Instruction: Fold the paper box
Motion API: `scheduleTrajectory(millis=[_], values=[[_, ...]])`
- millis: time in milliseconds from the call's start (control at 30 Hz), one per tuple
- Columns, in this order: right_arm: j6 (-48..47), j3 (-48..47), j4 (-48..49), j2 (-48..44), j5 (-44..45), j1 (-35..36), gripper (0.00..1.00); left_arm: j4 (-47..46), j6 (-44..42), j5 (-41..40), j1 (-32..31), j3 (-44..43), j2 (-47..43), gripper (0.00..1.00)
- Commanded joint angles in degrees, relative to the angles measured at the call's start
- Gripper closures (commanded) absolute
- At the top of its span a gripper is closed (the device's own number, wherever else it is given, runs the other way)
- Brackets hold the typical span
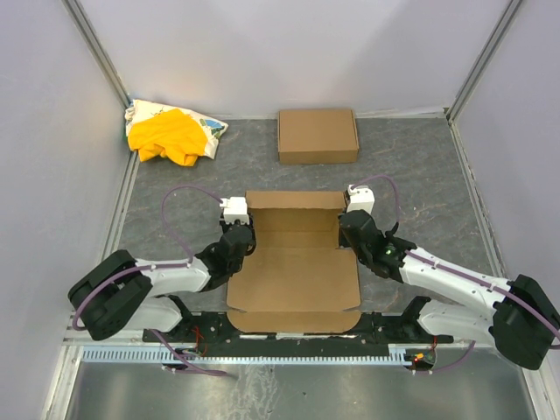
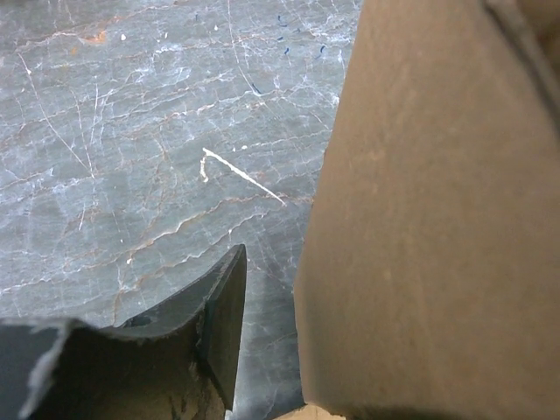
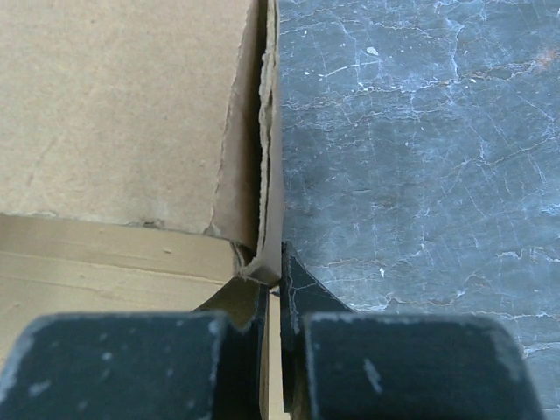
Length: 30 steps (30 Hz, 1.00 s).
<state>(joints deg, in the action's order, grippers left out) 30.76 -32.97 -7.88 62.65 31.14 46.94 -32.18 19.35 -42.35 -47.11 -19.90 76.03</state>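
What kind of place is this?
Likely a robot test booth: plain white walls enclose a grey marbled table, with a left arm and right arm bolted at its near edge around a half-folded cardboard box.

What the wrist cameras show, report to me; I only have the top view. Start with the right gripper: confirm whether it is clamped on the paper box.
Observer: Right wrist view: the right gripper is shut on the thin edge of the side wall of the paper box, with the cardboard pinched in its jaws.
Operator: Now give me the left gripper.
Observer: Left wrist view: the left gripper is open. Its one visible finger stands apart from the cardboard wall, and bare table shows in the gap between them.
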Motion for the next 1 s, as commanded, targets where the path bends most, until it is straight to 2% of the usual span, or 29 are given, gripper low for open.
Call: scheduleTrajectory(millis=[0,133,233,300,333,367,533,567,667,733,867,967], values=[[1.6,-1.1,-3.2,0.6,2.0,-0.3,0.98,0.6,1.6,-1.3,0.0,1.9,-3.8,0.53],[2.0,-1.1,-3.0,0.4,2.1,-0.3,0.98,2.2,2.0,-0.9,-0.1,1.9,-2.6,0.57],[2.1,-1.6,-3.5,0.5,2.1,-0.3,0.98,2.8,2.9,0.4,-0.3,1.2,-0.6,0.63],[2.2,-1.9,-3.9,0.5,2.2,-0.3,0.98,3.5,3.6,0.7,-0.7,0.2,0.7,0.74],[2.2,-2.0,-4.0,0.5,2.2,-0.3,0.98,3.9,3.9,0.4,-1.0,-0.2,1.2,0.82],[2.2,-2.1,-4.1,0.4,2.2,-0.3,0.98,4.7,4.2,0.2,-1.2,-0.7,1.6,0.95],[2.4,-2.6,-4.8,1.0,2.2,-0.3,0.98,7.9,4.1,-1.3,-2.2,-2.6,1.1,0.97],[2.6,-2.9,-5.0,1.3,2.3,-0.2,0.98,8.7,4.4,-1.3,-2.3,-2.8,0.5,0.94],[4.2,-4.7,-7.4,2.8,3.6,-0.3,0.98,11.6,5.0,1.8,-2.4,-3.6,-2.6,0.63],[5.4,-6.8,-9.7,4.2,4.2,-0.3,0.98,15.6,6.1,4.5,-2.6,-4.8,-5.3,0.49],[6.1,-10.0,-12.0,5.8,4.4,-0.3,0.98,23.1,9.2,8.3,-3.0,-5.3,-12.1,0.35],[5.6,-12.0,-12.8,6.2,4.6,-0.2,0.98,30.6,11.5,12.0,-3.0,-6.0,-19.1,0.35]])
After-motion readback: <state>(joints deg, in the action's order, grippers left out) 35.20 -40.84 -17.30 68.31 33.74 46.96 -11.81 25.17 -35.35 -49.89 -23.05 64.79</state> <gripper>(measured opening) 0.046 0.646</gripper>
